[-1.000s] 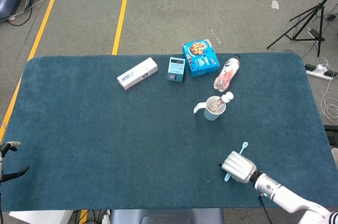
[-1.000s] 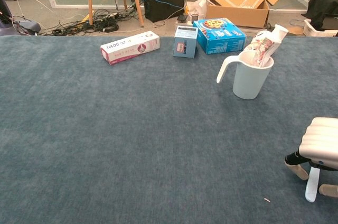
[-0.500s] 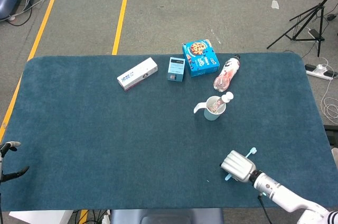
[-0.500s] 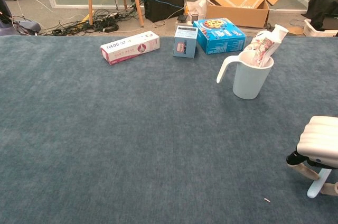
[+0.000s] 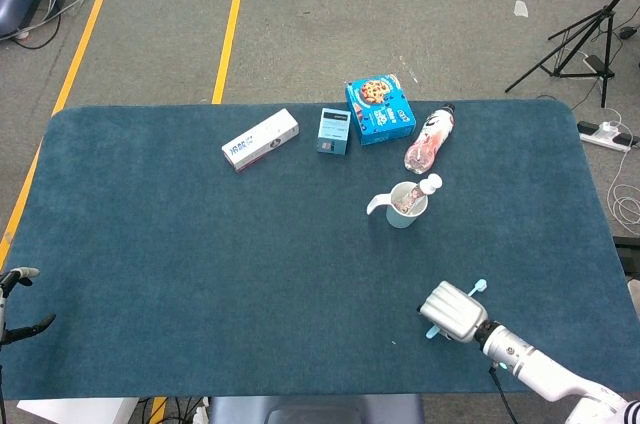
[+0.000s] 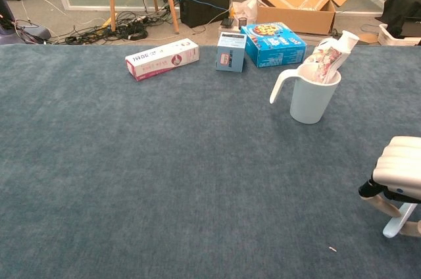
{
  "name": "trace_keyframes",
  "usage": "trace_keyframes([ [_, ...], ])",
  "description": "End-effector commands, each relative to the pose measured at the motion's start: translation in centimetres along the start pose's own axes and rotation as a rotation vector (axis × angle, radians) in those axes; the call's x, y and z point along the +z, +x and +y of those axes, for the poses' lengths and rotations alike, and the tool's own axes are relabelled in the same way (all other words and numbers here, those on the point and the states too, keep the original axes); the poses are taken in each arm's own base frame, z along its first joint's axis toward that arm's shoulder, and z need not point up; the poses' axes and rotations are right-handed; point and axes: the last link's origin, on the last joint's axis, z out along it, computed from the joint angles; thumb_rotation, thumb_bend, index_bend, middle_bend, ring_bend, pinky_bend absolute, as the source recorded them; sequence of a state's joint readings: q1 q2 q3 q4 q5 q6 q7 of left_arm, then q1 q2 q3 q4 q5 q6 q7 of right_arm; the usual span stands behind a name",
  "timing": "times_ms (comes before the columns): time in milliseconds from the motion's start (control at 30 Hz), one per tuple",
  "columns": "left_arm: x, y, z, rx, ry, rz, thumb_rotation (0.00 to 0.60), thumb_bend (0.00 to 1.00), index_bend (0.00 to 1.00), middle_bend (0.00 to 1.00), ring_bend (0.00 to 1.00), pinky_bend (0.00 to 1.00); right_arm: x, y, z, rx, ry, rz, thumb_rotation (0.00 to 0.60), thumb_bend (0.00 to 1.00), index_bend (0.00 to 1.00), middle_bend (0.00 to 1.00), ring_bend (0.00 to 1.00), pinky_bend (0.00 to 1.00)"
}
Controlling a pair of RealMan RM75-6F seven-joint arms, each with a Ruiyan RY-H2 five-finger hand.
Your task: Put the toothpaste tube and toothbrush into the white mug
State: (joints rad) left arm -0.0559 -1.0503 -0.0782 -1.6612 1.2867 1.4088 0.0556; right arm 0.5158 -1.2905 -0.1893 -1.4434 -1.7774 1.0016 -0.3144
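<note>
Your right hand (image 5: 455,310) sits low at about five o'clock on the table, knuckles up, fingers curled down over the toothbrush (image 5: 473,289). In the head view the pale blue brush pokes out on both sides of the hand, one end toward one o'clock and the other toward seven. In the chest view its tip (image 6: 396,224) shows just beneath your fingers (image 6: 385,204), angled down toward the cloth. It looks pinched between thumb and fingers, though whether it is clear of the table I cannot tell. That overhand hold makes sense for a thin thing lying flat on soft cloth: you have to come from above and close around it.

The white mug (image 5: 405,206) stands at about eleven o'clock from your hand, well apart, handle pointing left. The toothpaste tube (image 5: 428,185) is already in it, cap end leaning out over the rim toward one o'clock, so half the job looks done. The open side of the mug is the one away from the tube, which is probably where the brush should go.

Beyond the mug at twelve o'clock lie a bottle (image 5: 430,138), a blue box (image 5: 380,111), a small carton (image 5: 334,130) and a white box (image 5: 260,140), none in your path.

Your left hand (image 5: 15,306) barely shows at the table's near left edge, at eight o'clock; I cannot tell how its fingers are set.
</note>
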Motion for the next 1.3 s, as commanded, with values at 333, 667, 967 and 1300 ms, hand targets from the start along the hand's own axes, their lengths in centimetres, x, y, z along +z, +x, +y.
trace_keyframes([
  [333,0.0,0.0,0.0,0.0,-0.002,0.002,0.6,0.0,0.32,0.4,0.33,0.28,-0.7,2.0,1.0,0.05,-0.035,0.084,0.6,0.19,0.67,1.0,1.0,1.0],
  [667,0.0,0.0,0.0,0.001,-0.002,0.001,0.6,0.0,0.32,0.4,0.33,0.28,-1.2,3.1,1.6,0.083,-0.057,0.131,0.6,0.19,0.68,1.0,1.0,1.0],
  [967,0.0,0.0,0.1,0.0,-0.001,0.002,0.6,0.0,0.32,0.4,0.33,0.28,-1.6,4.3,2.2,0.096,-0.077,0.183,0.6,0.19,0.68,1.0,1.0,1.0],
  [1300,0.0,0.0,0.1,0.0,-0.002,0.003,0.6,0.0,0.32,0.4,0.33,0.28,-2.1,6.2,2.7,0.112,-0.095,0.25,0.6,0.19,0.69,1.0,1.0,1.0],
])
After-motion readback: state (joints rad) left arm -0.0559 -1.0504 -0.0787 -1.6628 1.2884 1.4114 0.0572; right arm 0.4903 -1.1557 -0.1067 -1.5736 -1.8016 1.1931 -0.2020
